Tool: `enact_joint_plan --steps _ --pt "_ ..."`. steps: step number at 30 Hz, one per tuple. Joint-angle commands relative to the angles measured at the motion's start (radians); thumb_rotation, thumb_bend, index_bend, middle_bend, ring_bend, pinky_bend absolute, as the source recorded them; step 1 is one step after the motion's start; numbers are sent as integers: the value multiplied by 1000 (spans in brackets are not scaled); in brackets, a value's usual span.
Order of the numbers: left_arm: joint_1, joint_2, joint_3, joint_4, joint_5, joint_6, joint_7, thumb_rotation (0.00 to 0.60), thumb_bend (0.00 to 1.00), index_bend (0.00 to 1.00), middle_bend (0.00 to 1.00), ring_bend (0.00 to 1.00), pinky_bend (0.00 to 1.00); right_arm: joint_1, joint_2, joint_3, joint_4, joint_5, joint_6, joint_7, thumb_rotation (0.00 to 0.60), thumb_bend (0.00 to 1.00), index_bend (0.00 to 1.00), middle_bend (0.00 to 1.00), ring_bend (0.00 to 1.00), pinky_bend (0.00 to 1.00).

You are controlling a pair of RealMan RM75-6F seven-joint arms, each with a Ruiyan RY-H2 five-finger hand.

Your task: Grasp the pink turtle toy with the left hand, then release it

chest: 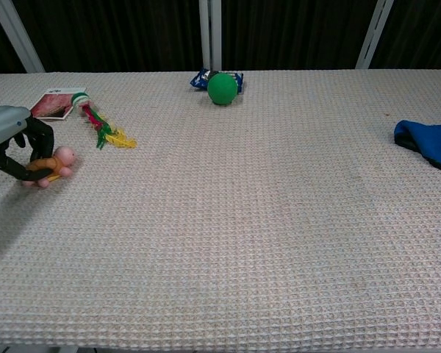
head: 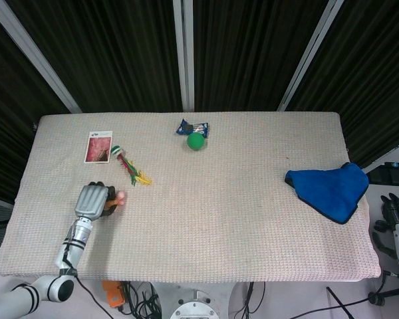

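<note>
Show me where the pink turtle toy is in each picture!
Head view: the pink turtle toy is at the left of the table, peeking out beside the left hand.
Chest view: the turtle toy is at the far left edge, with the left hand around it.
Shared landmark: the green ball at the far side of the table.

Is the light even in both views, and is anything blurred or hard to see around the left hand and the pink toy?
Head view: even, soft light, no glare; the left hand covers most of the pink turtle toy, which appears small. Chest view: sharp; a faint shadow lies under the hand on the table, the toy is plain between its fingers, and the hand is cut by the frame edge.
</note>
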Motion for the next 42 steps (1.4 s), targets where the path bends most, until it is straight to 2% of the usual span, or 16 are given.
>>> enact_joint_plan --steps 1,8,10,12,13,17,19,22,27,30,34,37,42 --pt "1 -6 -1 11 4 2 -12 600 399 753 748 451 405 -1 1 0 -1 -1 3 0 600 278 0 21 0 0" --pt "3 -9 2 20 7 -4 -27 600 417 776 770 480 412 -2 3 -1 0 -2 3 3 600 277 0 22 0 0" --pt "2 -2 4 11 10 -11 -31 600 411 715 750 469 408 -3 3 0 -1 -3 5 3 600 278 0 23 0 0" --pt "1 14 12 -6 23 -18 -43 600 378 605 664 418 390 -3 4 0 -3 -3 7 3 600 278 0 24 0 0" --pt "0 22 14 -13 27 -20 -47 600 349 548 588 370 368 -3 5 0 -4 -4 7 3 600 278 0 25 0 0" --pt "5 54 19 -51 45 -12 -66 600 218 265 263 135 187 -4 6 0 -8 -5 11 2 600 277 0 27 0 0" --pt "14 67 17 -71 57 13 -84 600 184 179 157 59 113 -7 10 1 -14 -7 18 0 600 278 0 28 0 0" --pt "37 104 17 -108 74 66 -83 600 143 135 70 3 49 -12 19 2 -24 -13 34 0 600 278 0 28 0 0" --pt "115 186 31 -198 102 198 -70 600 84 132 57 0 46 -21 22 -3 -30 -28 52 21 600 277 0 24 0 0" --pt "192 260 83 -245 172 314 -83 600 74 132 57 0 48 -25 17 -10 -22 -41 60 35 600 276 0 8 0 0" --pt "306 323 170 -226 284 479 -88 600 76 132 57 0 48 -23 2 -13 -4 -55 65 49 600 275 0 0 0 0" --pt "367 338 202 -207 308 544 -89 600 76 132 63 0 48 -18 -5 -19 -2 -73 68 41 600 275 0 0 0 0" --pt "418 335 210 -167 307 576 -135 600 67 133 82 0 48 -14 -11 -31 -14 -99 70 15 600 274 0 0 0 0"
